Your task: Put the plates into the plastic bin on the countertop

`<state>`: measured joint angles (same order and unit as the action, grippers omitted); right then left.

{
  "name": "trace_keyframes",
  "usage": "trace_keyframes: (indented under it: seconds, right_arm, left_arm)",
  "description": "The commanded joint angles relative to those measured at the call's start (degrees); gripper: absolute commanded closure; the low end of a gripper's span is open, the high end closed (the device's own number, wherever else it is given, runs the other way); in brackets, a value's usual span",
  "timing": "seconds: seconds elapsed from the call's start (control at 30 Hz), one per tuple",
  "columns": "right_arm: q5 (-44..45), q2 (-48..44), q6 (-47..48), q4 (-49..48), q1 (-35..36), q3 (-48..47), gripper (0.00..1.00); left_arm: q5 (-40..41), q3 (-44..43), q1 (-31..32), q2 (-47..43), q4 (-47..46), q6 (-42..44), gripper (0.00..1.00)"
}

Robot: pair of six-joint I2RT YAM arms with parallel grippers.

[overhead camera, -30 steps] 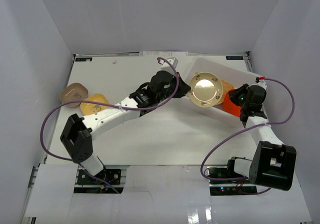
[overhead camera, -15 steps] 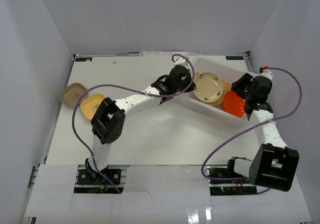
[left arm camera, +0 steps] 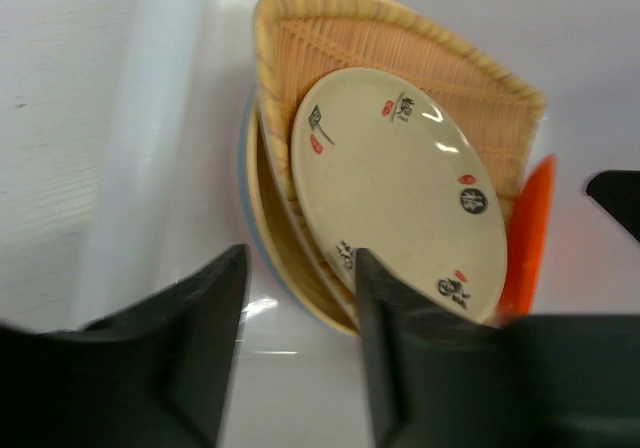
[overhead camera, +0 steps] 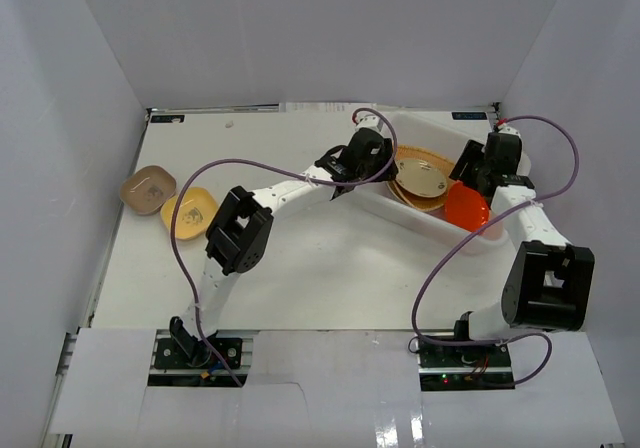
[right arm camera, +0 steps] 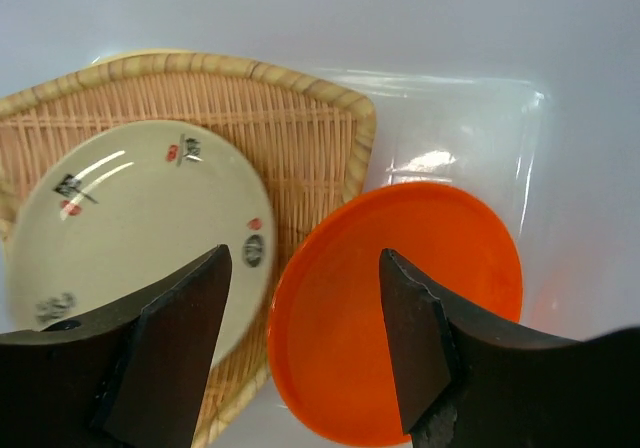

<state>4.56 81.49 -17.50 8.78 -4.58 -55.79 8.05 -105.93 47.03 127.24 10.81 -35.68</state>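
The white table fills the floor of my workspace, with grey walls around it. In the top view the white plastic bin sits toward 2 o'clock on the table, set at a slant, its far end near the back edge.

My left arm reaches from 7 o'clock across the table to the bin's 9 o'clock side. My right arm rises along the 3 o'clock edge and bends in over the bin's far right corner.

Inside the bin, the fan-shaped woven plate lies on top of another plate and is the widest. The red-orange plate lies at 4 o'clock of it in the top view, its edge overlapping the woven rim. The cream plate, printed with small dark and red marks, rests tilted on top of the woven one. My left wrist view shows a tan plate under the cream plate's near edge and a thin blue rim beneath that.

Two plates are out on the table at 9 o'clock, well apart from the bin. They are a brown rounded-square plate and, just beside it at its 4 o'clock, a yellow rounded-square plate.

My left tool hangs over the bin's left end with its jaws spread, and nothing is gripped between them. My right tool hovers above where the cream and red-orange plates meet, jaws wide apart and also holding nothing.
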Motion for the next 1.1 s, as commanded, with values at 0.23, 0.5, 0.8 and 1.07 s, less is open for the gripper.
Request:
trace_keyframes:
  seconds: [0.23,0.5,0.8,1.07]
  right_arm:
    - [9.59,8.07,1.5,5.99,3.87,-6.97,0.34]
    - [13.38,8.16,2.47,9.33,9.23,-5.04,0.34]
    - [18.47,4.64,3.17,14.95,13.54,-4.77,0.22]
    - [21.54,8.76,3.26,19.26,15.21,-8.8,0.45]
  left_arm:
    - [-6.47,2.64,-1.32,-12.96,-3.93,3.95,0.02]
    - [-10.69,17.66,-1.32,-34.13,-7.3,4.48,0.02]
    - [-10.25,33.48,-1.32,-55.75,-1.33,4.13,0.02]
    - [-6.58,43.16,-1.32,-71.31,6.68,6.5,0.02]
